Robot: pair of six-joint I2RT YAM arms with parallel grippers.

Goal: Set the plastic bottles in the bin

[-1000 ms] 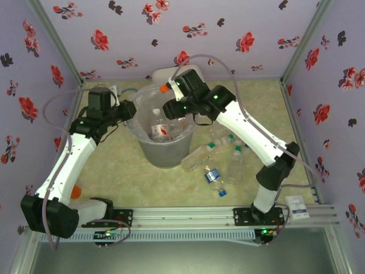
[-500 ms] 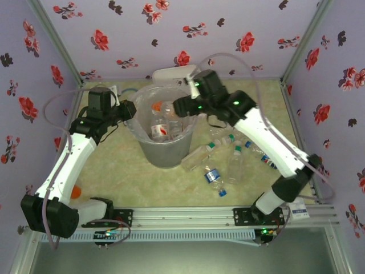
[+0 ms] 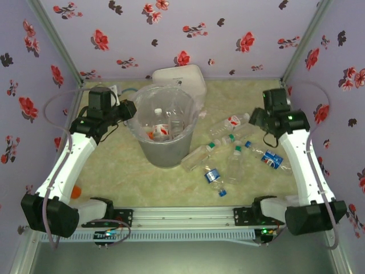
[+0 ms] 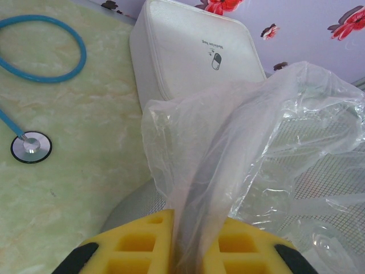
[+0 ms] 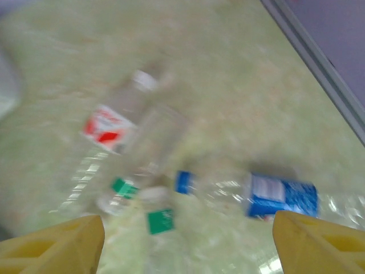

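The grey bin (image 3: 163,153) stands left of centre, lined with a crinkly clear bag (image 4: 245,125), and holds a few bottles (image 3: 159,129). My left gripper (image 3: 126,109) (image 4: 194,231) is shut on the bag at the bin's left rim. Several plastic bottles lie on the table right of the bin: a red-white labelled one (image 3: 229,122) (image 5: 114,123), green-capped ones (image 3: 199,155) (image 5: 137,197), and blue-labelled ones (image 3: 271,159) (image 5: 268,194) (image 3: 214,177). My right gripper (image 3: 254,120) (image 5: 188,251) hangs open above these loose bottles, nothing between its fingers.
A white rounded-square container (image 3: 181,80) (image 4: 194,63) sits behind the bin. A blue-tubed stethoscope (image 4: 34,57) lies on the table at far left. A small orange object (image 3: 75,191) rests near the left arm's base. Flowered walls enclose the table.
My right arm held an orange-capped bottle over the bin, let it drop in, then swung right to hover over the loose bottles. The left arm has not moved.
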